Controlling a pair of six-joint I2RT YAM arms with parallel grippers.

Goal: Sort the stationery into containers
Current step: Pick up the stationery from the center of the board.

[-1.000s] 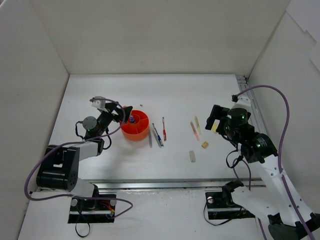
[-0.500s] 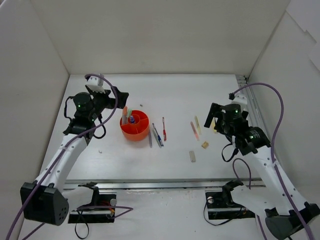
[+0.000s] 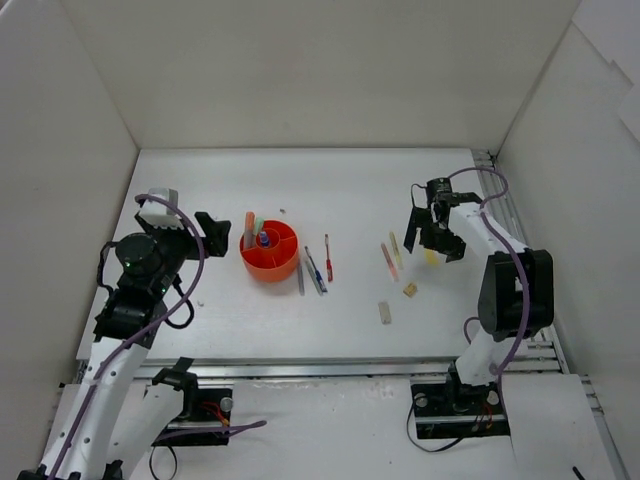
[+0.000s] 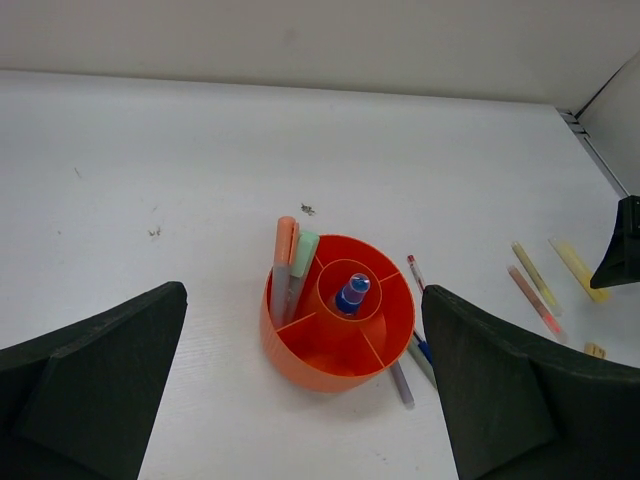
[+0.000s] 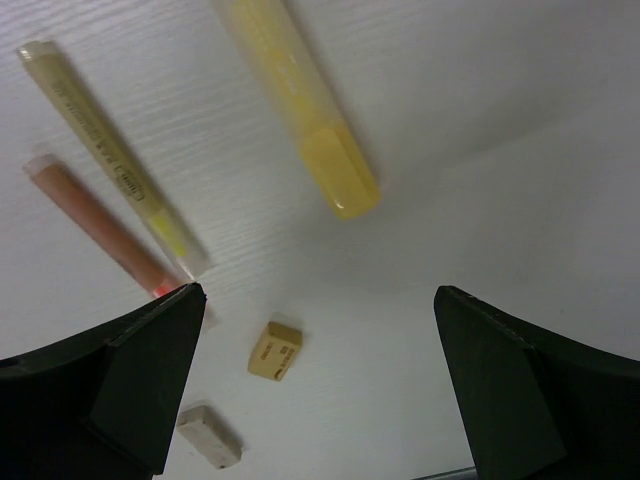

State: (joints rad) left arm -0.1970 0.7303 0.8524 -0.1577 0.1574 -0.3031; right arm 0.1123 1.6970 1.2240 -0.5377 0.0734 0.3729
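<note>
The orange-red container bowl point(image 3: 272, 264) point(image 4: 300, 365) holds an orange marker point(image 4: 283, 255) and a green marker point(image 4: 303, 255) in one compartment, and a blue-white marker point(image 4: 351, 293) upright in its centre cup. My left gripper point(image 3: 213, 233) point(image 4: 305, 300) is open and empty, to the left of the bowl. A grey pen point(image 3: 300, 277), a blue pen point(image 3: 315, 270) and a red pen point(image 3: 328, 257) lie right of the bowl. My right gripper point(image 3: 432, 237) point(image 5: 318, 300) hangs open above a yellow marker point(image 5: 300, 110) point(image 3: 431, 256).
A thin yellow marker point(image 5: 110, 150) and a pink-orange one point(image 5: 100, 225) lie side by side left of the right gripper. Nearer the front are a beige eraser point(image 5: 275, 350) point(image 3: 409, 290) and a whitish eraser point(image 5: 210, 435) point(image 3: 385, 312). White walls enclose the table.
My left gripper has drawn back to the left from the bowl, uncovering the orange and green markers. The right arm has swung round and its gripper now hangs over the yellow marker.
</note>
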